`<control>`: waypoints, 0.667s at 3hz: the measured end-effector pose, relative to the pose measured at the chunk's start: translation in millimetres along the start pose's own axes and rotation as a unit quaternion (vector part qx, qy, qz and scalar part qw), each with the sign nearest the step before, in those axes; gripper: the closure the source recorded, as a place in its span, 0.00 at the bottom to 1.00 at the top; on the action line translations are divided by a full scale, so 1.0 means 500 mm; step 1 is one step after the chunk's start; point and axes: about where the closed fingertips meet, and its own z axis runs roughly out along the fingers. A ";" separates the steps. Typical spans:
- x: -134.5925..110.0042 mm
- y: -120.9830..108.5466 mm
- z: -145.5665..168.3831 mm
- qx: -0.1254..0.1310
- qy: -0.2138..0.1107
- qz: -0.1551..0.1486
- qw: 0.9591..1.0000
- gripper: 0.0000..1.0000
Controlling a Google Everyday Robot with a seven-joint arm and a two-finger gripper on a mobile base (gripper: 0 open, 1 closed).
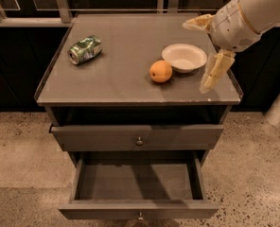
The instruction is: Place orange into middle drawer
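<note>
Down low and closest, well below the fingers [216, 69]: the middle drawer [136, 182], pulled wide out, most likely for easy dropping from above. Nothing inside it, just a bare dark floor, plus a little knob on the front. Right above that, also below the fingers: the top drawer front [137, 137], pushed shut, so not blocking the open one. Up on the table top [116, 86], below the fingers: the orange [161, 71], sitting loose near the lower finger, on the can side, not touching it. Not yet picked up and not yet in the drawer. Very close to the white bowl [184, 57], maybe touching; hard to tell. Then the gripper [195, 56], hanging over the table's corner by the bowl, apart from the orange. Fingers spread wide, one pointing down and one pointing across, holding nothing at all. Probably held wide for fitting round a fat round fruit. As a guess, next: sliding over to the orange, closing softly, lifting, then going down to the open drawer, with care about rolling. Bowl below the fingers, seeming to sit between them, with nothing in it. Farthest off, well apart from the fingers, across the table: a squashed green can [85, 49], lying on its side, no part of this job and best left alone.
</note>
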 end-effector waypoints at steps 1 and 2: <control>-0.001 0.001 -0.001 0.000 0.000 0.001 1.000 0.00; 0.001 -0.017 0.027 -0.004 -0.018 -0.008 1.000 0.00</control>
